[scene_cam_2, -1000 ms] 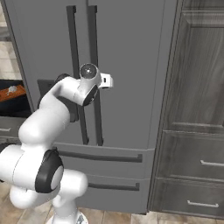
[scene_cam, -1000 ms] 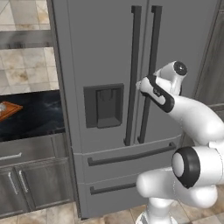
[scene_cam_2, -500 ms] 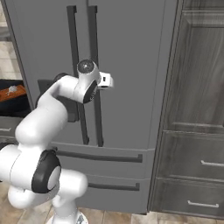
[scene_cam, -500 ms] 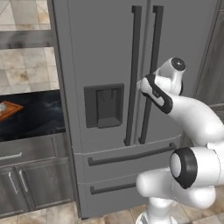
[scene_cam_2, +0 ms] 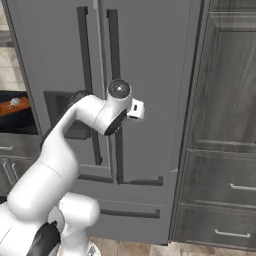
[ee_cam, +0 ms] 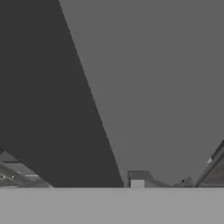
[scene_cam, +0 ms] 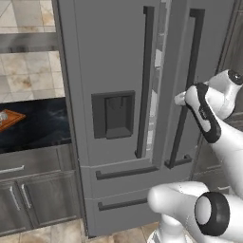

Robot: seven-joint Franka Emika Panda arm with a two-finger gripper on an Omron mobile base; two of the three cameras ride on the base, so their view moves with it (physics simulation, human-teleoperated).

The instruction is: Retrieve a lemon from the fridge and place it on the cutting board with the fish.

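Gripper state: sitting at the gripper (scene_cam: 182,98) against the right door handle (scene_cam: 188,66); fingers hidden behind the bar, so cannot tell whether clamping or merely touching.
Slip risk: judging a loose or partial hold as likely to be sliding off the smooth vertical bar while pulling, letting the door fall back.
Pull-path risk: pulling straight back instead of following the hinge arc, loading the wrist and dragging the fingers along the handle.
Arm clearance risk: crowding the swinging right door with the forearm and body standing just in front of it, blocking further opening.
Door gap (scene_cam: 154,95): standing only narrowly ajar, pale interior showing through; judging this as too tight for reaching in.
Lemon: judging it to be lying inside the fridge (scene_cam: 109,47), behind the doors; shelf position not readable.
Neighbour risk: swinging the right door wide toward the tall cabinet (scene_cam_2: 225,90) just beside the hinge side.
Destination: cutting board (scene_cam: 9,119) lying on the dark counter well to the left of the fridge, carrying the fish (scene_cam: 3,115).
Change, right door: standing swung outward versus half a second ago, handle displaced away from the left door handle (scene_cam: 145,71), gap newly showing.
Change, left door: remaining shut, dispenser panel (scene_cam: 113,115) holding the same place.
Change, hand: travelling outward with the handle.
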